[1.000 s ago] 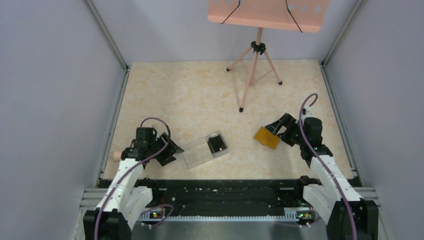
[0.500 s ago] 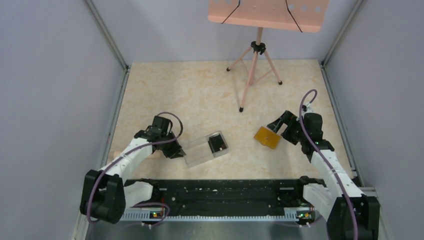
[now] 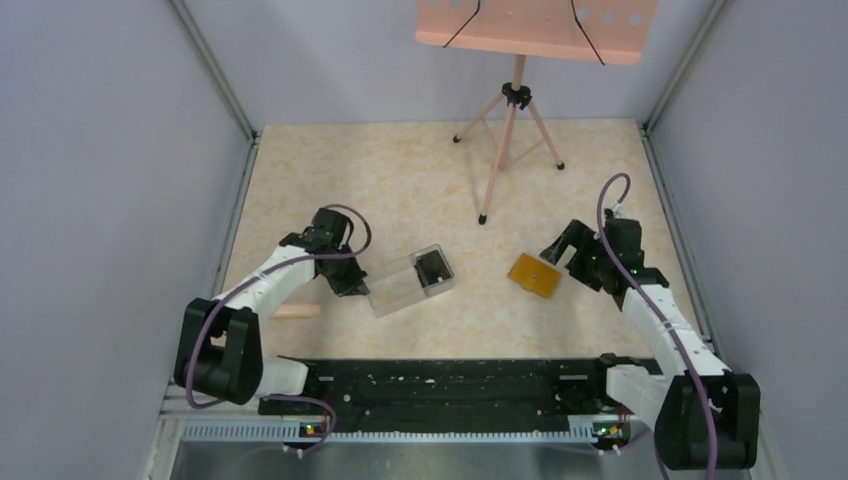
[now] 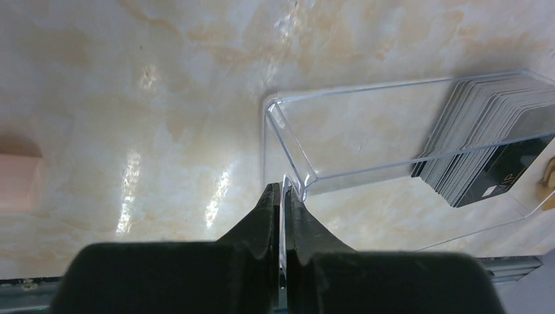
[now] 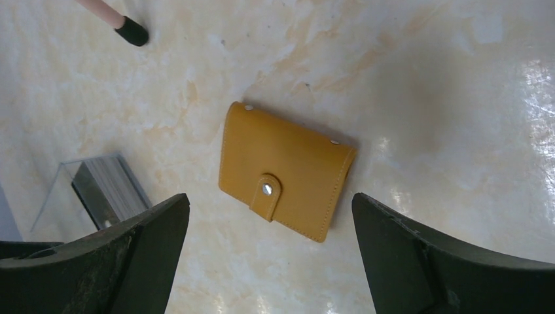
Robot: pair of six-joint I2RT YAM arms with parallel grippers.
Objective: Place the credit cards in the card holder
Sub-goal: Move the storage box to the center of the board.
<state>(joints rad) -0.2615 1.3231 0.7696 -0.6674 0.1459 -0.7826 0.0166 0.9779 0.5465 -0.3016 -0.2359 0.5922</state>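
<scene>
A stack of dark credit cards [image 3: 433,267] stands in the right end of a clear plastic box [image 3: 405,283] at the table's middle. In the left wrist view the credit cards [image 4: 487,140] lean inside the clear box [image 4: 366,131]. My left gripper [image 3: 357,288] is shut on the box's thin left end wall, pinched between its fingers [image 4: 283,190]. The orange card holder [image 3: 533,274] lies closed on the table to the right, clasp tab up [image 5: 285,171]. My right gripper [image 3: 563,258] hovers beside its right edge, open wide [image 5: 269,197], touching nothing.
A pink music stand on a tripod [image 3: 510,150] stands at the back, one foot [image 5: 134,31] near the card holder. A short pinkish wooden rod [image 3: 295,310] lies left of the box, near the left arm. Grey walls close in both sides.
My left arm moved a little at the box and closed on its end wall. The box shifted slightly. The right gripper backed off a little, staying open.
</scene>
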